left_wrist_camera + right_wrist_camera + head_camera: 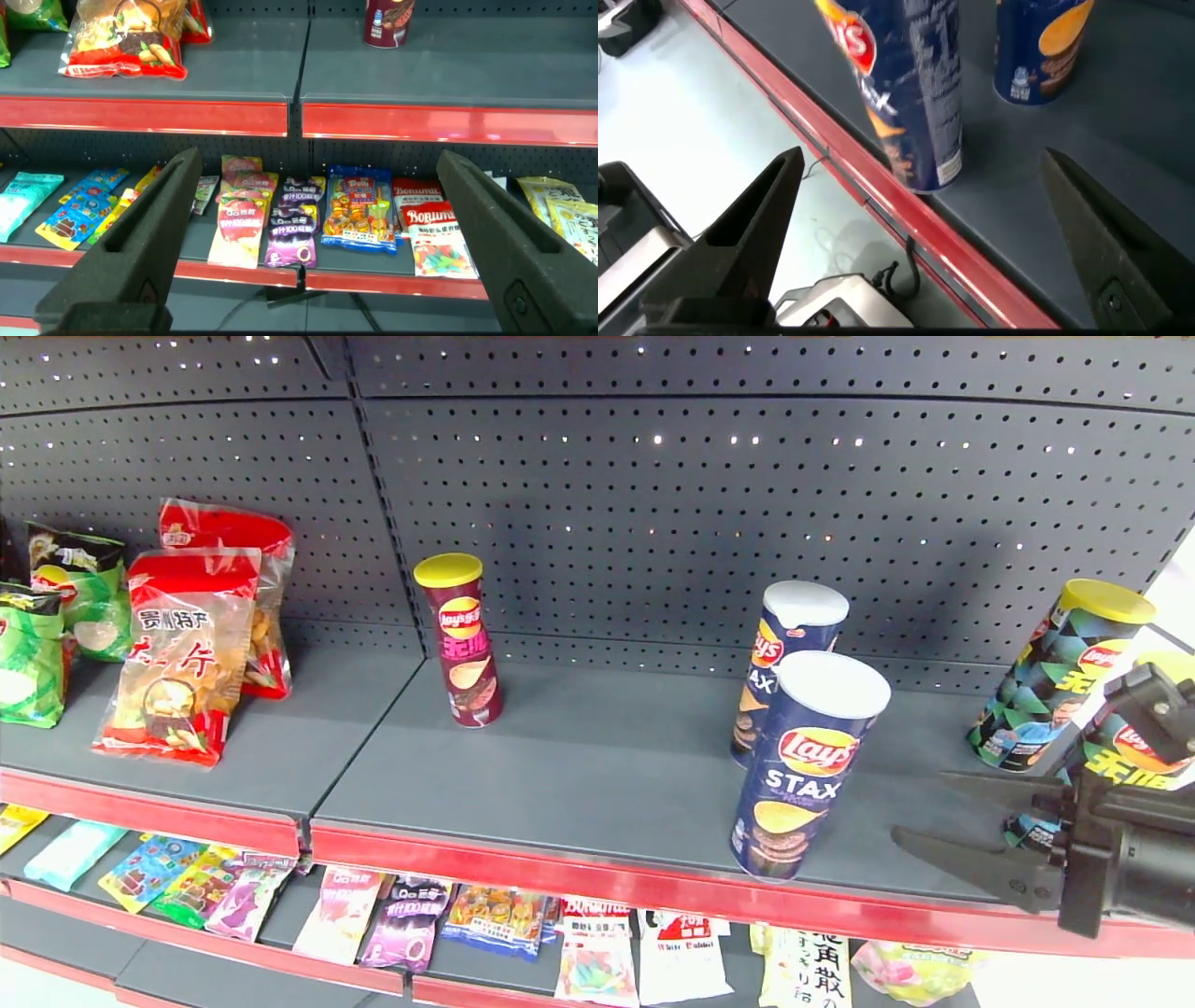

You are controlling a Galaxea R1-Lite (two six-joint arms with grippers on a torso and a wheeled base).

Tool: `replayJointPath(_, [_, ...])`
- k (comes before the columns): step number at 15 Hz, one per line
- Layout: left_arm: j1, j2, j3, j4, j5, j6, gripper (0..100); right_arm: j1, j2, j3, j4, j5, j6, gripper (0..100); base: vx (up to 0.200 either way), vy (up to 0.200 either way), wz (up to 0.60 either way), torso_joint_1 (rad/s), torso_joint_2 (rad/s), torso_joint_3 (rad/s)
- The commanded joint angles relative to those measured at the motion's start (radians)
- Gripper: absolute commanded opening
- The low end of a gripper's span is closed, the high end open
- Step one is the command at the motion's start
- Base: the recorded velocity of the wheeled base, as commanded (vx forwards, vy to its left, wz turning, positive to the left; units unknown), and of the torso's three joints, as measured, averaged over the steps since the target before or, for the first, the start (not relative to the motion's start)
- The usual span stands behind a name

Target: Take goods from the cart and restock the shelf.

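The shelf (597, 775) carries 2 blue chip cans on its right half. The front blue can (808, 765) stands upright with its base close to the red front lip (523, 863). The rear blue can (789, 635) stands just behind it, nearer the pegboard. The right gripper (920, 807) hangs just beside the front blue can, on the robot's right of it and level with its lower half. Its fingers are spread wide, hold nothing, and point horizontally toward the can without touching it. The can's long axis is vertical and so crosses the line of the fingers at a right angle. A straight advance to the robot's left would probably bring the can body between the jaws. The left gripper (318, 157) is also released and empty. It sits lower and faces the candy packets (355, 210) on the tier below, so the right arm is clearly the nearer one. Because the can sits so near the lip, any sideways contact risks tipping it off the edge. A maroon can (464, 644) stands well apart, toward the robot's left.
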Motion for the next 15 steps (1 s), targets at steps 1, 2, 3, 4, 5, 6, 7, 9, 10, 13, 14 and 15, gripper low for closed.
replayJointPath(1, [0.0, 0.001, 0.0, 0.0, 0.0, 0.0, 100, 0.0, 0.03, -0.025, 0.0, 0.0, -0.002, 100, 0.0, 0.0, 0.0, 0.0, 0.0, 0.0])
replayJointPath(2, [0.001, -0.001, 0.0, 0.0, 0.0, 0.0, 100, 0.0, 0.029, -0.023, 0.0, -0.001, -0.002, 100, 0.0, 0.0, 0.0, 0.0, 0.0, 0.0])
replayJointPath(3, [0.001, 0.001, 0.0, 0.0, 0.0, 0.0, 100, 0.0, 0.023, -0.016, 0.0, -0.003, -0.002, 100, 0.0, 0.0, 0.0, 0.0, 0.0, 0.0])
replayJointPath(4, [0.0, -0.001, 0.0, 0.0, 0.0, 0.0, 100, -0.001, 0.018, -0.007, 0.001, -0.003, -0.002, 100, 0.0, 0.0, 0.0, 0.0, 0.0, 0.0])
replayJointPath(5, [0.001, 0.001, 0.0, 0.0, 0.0, 0.0, 100, -0.001, 0.017, -0.005, 0.001, -0.006, -0.002, 100, 0.0, 0.0, 0.0, 0.0, 0.0, 0.0])
replayJointPath(6, [0.001, 0.001, 0.0, 0.0, 0.0, 0.0, 100, -0.001, 0.012, -0.003, 0.001, -0.006, -0.002, 100, 0.0, 0.0, 0.0, 0.0, 0.0, 0.0])
replayJointPath(7, [0.001, -0.001, 0.0, 0.0, 0.0, 0.0, 100, 0.0, 0.012, -0.003, 0.001, -0.008, -0.002, 100, 0.0, 0.0, 0.0, 0.0, 0.0, 0.0])
replayJointPath(9, [0.0, -0.001, 0.0, 0.0, 0.0, 0.0, 100, 0.002, 0.026, 0.004, 0.001, -0.008, -0.003, 100, 0.0, 0.0, 0.0, 0.0, 0.0, 0.0])
replayJointPath(10, [0.0, 0.001, 0.0, 0.0, 0.0, 0.0, 100, 0.009, 0.027, 0.006, 0.001, -0.009, -0.003, 100, 0.0, 0.0, 0.0, 0.0, 0.0, 0.0])
replayJointPath(13, [0.0, 0.001, 0.0, 0.0, 0.0, 0.0, 100, 0.014, 0.049, 0.004, 0.003, -0.009, -0.003, 100, 0.0, 0.0, 0.0, 0.0, 0.0, 0.0])
replayJointPath(14, [0.0, 0.001, 0.0, 0.0, 0.0, 0.0, 100, 0.014, 0.058, 0.003, 0.003, -0.011, -0.003, 100, 0.0, 0.0, 0.0, 0.0, 0.0, 0.0])
replayJointPath(15, [0.0, 0.001, 0.0, 0.0, 0.0, 0.0, 100, 0.014, 0.072, 0.0, 0.001, -0.009, -0.005, 100, 0.0, 0.0, 0.0, 0.0, 0.0, 0.0])
